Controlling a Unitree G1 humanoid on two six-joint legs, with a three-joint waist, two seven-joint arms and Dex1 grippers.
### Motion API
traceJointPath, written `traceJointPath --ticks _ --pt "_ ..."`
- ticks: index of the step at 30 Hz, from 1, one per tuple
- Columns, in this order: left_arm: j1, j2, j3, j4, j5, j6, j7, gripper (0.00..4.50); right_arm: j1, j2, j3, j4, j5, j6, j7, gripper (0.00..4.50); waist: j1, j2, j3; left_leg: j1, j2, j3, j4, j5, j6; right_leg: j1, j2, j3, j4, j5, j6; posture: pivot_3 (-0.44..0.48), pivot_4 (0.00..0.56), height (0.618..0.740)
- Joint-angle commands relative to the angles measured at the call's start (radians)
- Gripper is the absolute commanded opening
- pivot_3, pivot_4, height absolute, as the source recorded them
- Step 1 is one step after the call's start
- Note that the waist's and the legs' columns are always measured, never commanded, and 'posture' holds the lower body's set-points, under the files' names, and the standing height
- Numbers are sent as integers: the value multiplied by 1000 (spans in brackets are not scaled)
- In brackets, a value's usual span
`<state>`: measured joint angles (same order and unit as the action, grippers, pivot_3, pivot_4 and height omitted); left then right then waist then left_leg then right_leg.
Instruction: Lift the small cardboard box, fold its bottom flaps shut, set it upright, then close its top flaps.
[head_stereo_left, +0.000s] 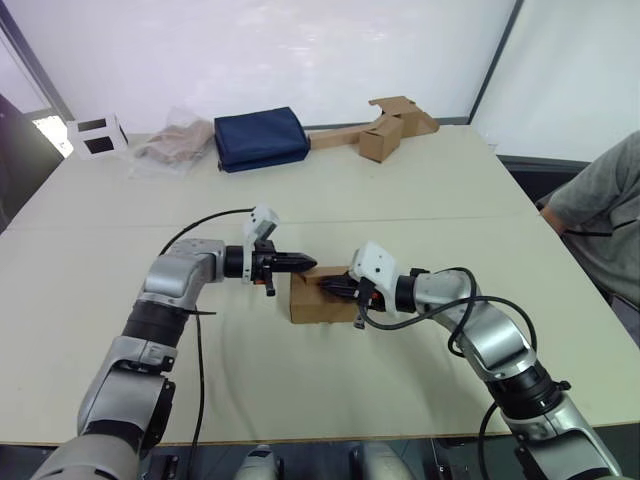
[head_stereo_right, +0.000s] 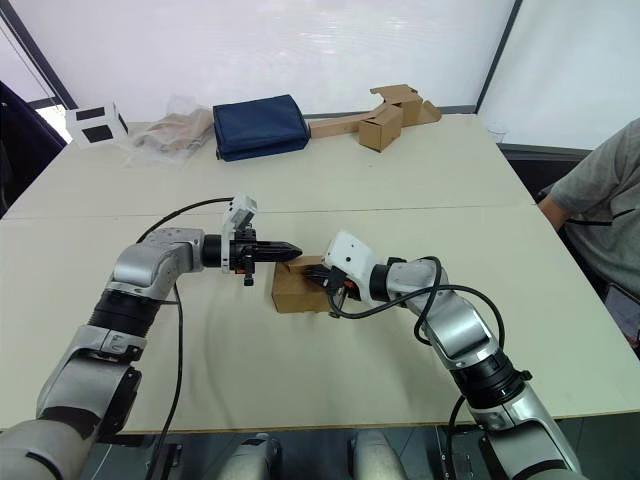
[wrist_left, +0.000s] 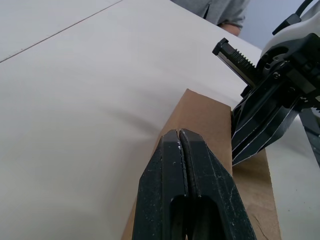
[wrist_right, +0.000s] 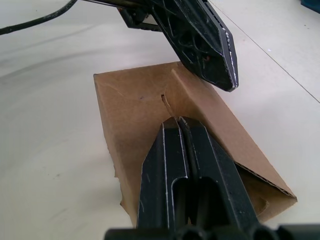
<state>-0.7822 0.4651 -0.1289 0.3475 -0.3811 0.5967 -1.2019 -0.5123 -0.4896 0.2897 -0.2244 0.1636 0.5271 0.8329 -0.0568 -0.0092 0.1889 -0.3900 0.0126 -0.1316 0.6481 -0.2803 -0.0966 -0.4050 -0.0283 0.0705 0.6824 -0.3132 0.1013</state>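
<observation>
The small cardboard box (head_stereo_left: 312, 305) stands on the table's middle, plain brown, its top flaps (wrist_right: 135, 100) not fully folded down with a short slit at the seam. One flap edge (wrist_right: 262, 187) gapes slightly at a corner. Its bottom flaps are hidden underneath. My left gripper (head_stereo_left: 308, 263) is shut, its tip just over the box's left top edge. From the other side my right gripper (head_stereo_left: 326, 288) is shut too, its tip resting on the box's top. In the right wrist view the left gripper (wrist_right: 210, 45) hovers close above the top, and the left wrist view shows the right gripper (wrist_left: 260, 130) beyond the box (wrist_left: 205, 117).
At the table's far side lie a white box with dark windows (head_stereo_left: 97, 135), a clear bag (head_stereo_left: 175, 142), a navy pouch (head_stereo_left: 260, 138) and a smaller brown box joined to loose cardboard (head_stereo_left: 385, 128). A person in grey (head_stereo_left: 605, 220) sits at the right edge.
</observation>
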Motion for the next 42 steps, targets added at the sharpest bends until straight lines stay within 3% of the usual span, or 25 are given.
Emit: traceJointPath --ticks 1,13,16,19,27,37,40,42 --pt "21 21 -29 -72 31 -41 -11 12 -6 9 -17 -21 25 24 2 0 0 0 0 0 0 0 0 0 0 0 0 0 0 0 0 0 150 740" --pt "35 35 -57 -87 98 -113 5 12 3 -12 -114 -140 213 169 50 0 3 0 0 0 0 0 0 0 1 0 0 0 0 0 0 0 150 740" --pt "15 40 56 -181 -24 14 34 12 -19 0 -185 -111 242 168 15 0 3 0 0 0 0 0 0 0 1 0 0 0 0 0 0 0 150 740" --pt "28 55 86 -279 -66 80 65 12 -37 13 -209 -75 233 148 -20 0 1 0 0 -1 0 0 0 0 1 0 0 0 0 0 0 0 150 740" --pt "117 90 28 -440 -41 130 139 12 -38 11 -134 4 145 62 -40 0 -6 0 0 0 0 0 0 0 1 0 0 0 0 0 0 0 150 740" --pt "190 101 -59 -408 46 71 189 12 -24 -4 -57 59 65 0 -26 0 -4 0 0 0 0 0 0 0 1 0 0 0 0 0 0 0 150 740" --pt "184 65 46 -410 -26 98 234 12 -10 27 -113 78 101 -34 -38 0 -4 0 0 0 0 0 0 0 1 0 0 0 0 0 0 0 150 740" --pt "165 40 163 -438 -137 173 275 12 -19 81 -207 62 182 -40 -74 0 -4 0 0 0 0 0 0 0 1 0 0 0 0 0 0 0 150 740"
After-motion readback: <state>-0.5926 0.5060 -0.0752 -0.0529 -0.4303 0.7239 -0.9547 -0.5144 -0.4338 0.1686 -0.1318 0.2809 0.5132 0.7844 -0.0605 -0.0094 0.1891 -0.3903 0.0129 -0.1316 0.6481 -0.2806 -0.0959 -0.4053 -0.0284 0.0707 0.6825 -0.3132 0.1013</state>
